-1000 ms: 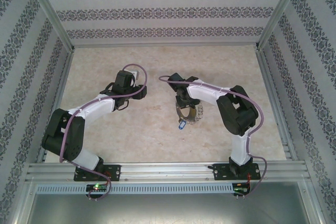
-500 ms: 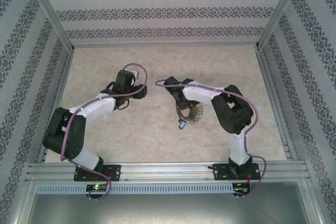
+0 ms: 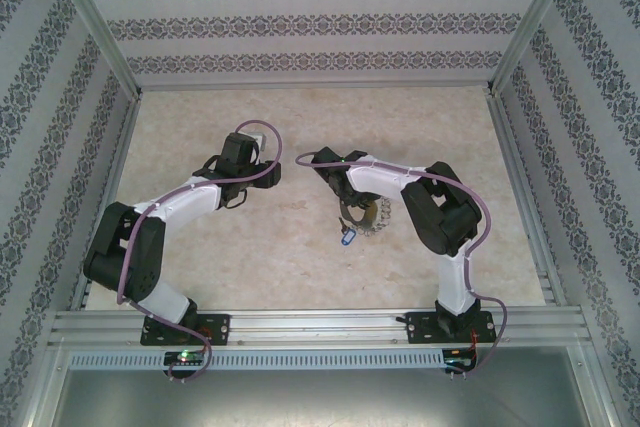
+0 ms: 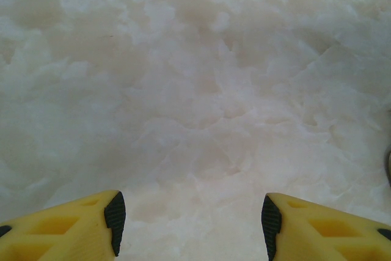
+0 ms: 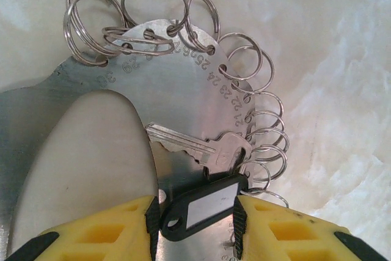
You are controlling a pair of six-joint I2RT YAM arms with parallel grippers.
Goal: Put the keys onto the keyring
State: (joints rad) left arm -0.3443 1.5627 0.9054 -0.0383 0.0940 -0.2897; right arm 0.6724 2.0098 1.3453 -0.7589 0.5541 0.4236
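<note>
- Reading the keyring (image 5: 183, 99) rim: stamped numbers, 29 at 11 o'clock, then 24, 23, 22, 21 running towards 3 o'clock; the rest are blurred.
- It is one flat metal ring. About a dozen split rings (image 5: 139, 33) fringe it from 10 to 4 o'clock, overlapping too much for an exact count.
- One silver key (image 5: 195, 145) lies on it, blade towards 9 o'clock, joined to one black tag (image 5: 204, 203) whose white label is blank.
- Set narrow, the right gripper (image 5: 195, 213) is closing its pads towards both tag ends.
- Spread wide and empty, the left gripper (image 4: 192, 224) sits over bare table (image 4: 183, 90), at 9 o'clock of the keyring in the top view.

Black-jointed arms (image 3: 185, 202) with white shells, purple cables (image 3: 262, 175), yellow end effector fingers (image 4: 67, 230), black pads (image 4: 114, 213)
</note>
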